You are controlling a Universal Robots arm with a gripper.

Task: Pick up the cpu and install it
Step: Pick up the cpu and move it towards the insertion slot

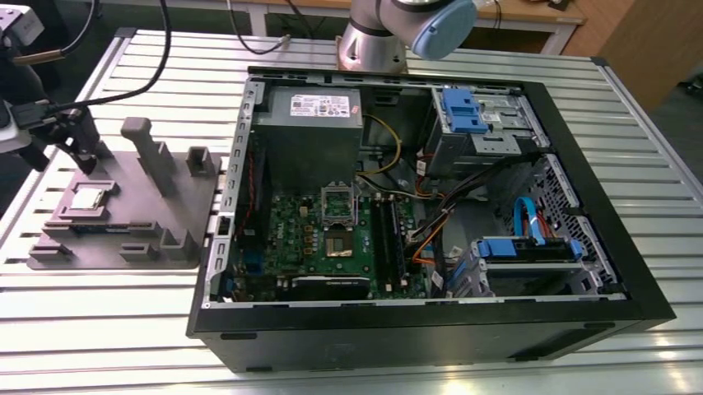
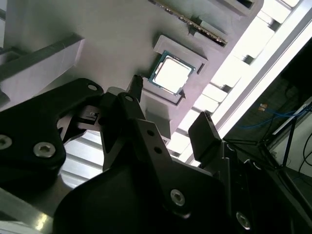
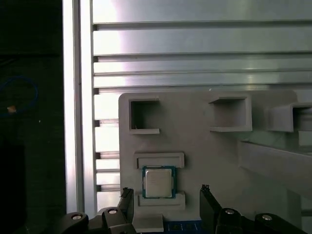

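- cpu (image 3: 158,182): silvery-grey metal top, smooth, with a soft sheen; it glares bright in the second wrist view.
- fixture tray (image 3: 195,126): grey plastic, matt, even surface.
- table (image 3: 195,39): ribbed metal slats, bright and reflective.
- gripper (image 2: 170,100): fingers (image 2: 146,141) black and matt, material cannot be told; screw heads bright metal.
- computer case (image 1: 439,337): outer wall black, dull satin; interior bare grey sheet metal.
- drive brackets (image 1: 462,105): blue plastic, smooth.
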